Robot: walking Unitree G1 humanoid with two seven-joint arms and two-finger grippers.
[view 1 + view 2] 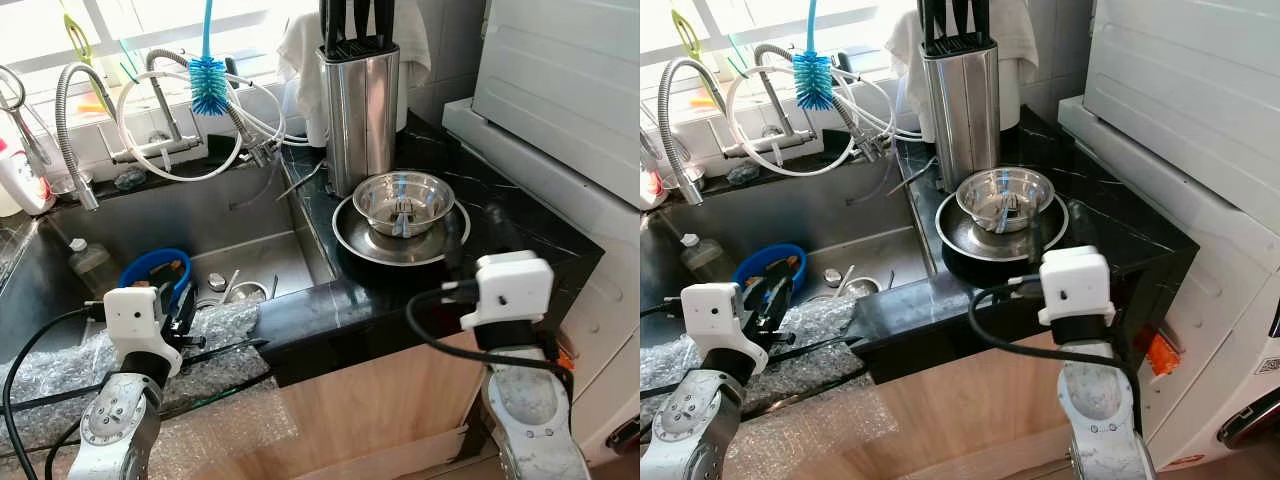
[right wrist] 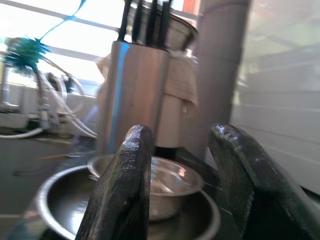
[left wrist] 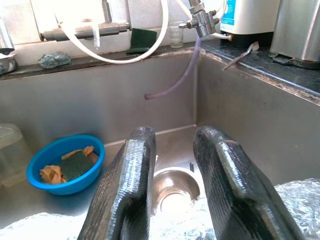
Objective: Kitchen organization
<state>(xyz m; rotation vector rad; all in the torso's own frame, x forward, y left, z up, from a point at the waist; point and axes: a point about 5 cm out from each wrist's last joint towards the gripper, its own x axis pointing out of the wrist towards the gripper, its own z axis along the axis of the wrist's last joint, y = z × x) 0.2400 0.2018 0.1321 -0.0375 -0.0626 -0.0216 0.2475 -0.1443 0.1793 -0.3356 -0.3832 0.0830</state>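
Approach step, nothing grasped yet. Right gripper (image 2: 182, 187) is level with the counter edge, fingers parted and empty, aimed at the small steel bowl (image 1: 404, 202), which sits nested inside a wider steel dish (image 1: 350, 238) on the black counter (image 1: 500, 215), just in front of the knife block (image 1: 358, 110). Left gripper (image 3: 175, 185) hovers over the bubble wrap (image 1: 70, 365) at the sink (image 1: 215, 215) front, fingers also apart, holding nothing. Likely next: right arm moves left and slightly down so one finger goes inside the small bowl's rim, then pinches the rim; the nested pair may lift together or slide on the counter, so the grip needs to be on the inner rim alone. Head views show a utensil lying in the small bowl, probably a spoon or strainer piece, too small to say. Left wrist view gives what the head views mostly hide: the blue bowl (image 3: 66, 165) in the sink holds a green scouring pad (image 3: 76, 165) and orange scraps, and a steel drain cup (image 3: 172, 187) lies just beyond the fingertips. Right wrist view is blurred but confirms the bowl stack is straight ahead, near.
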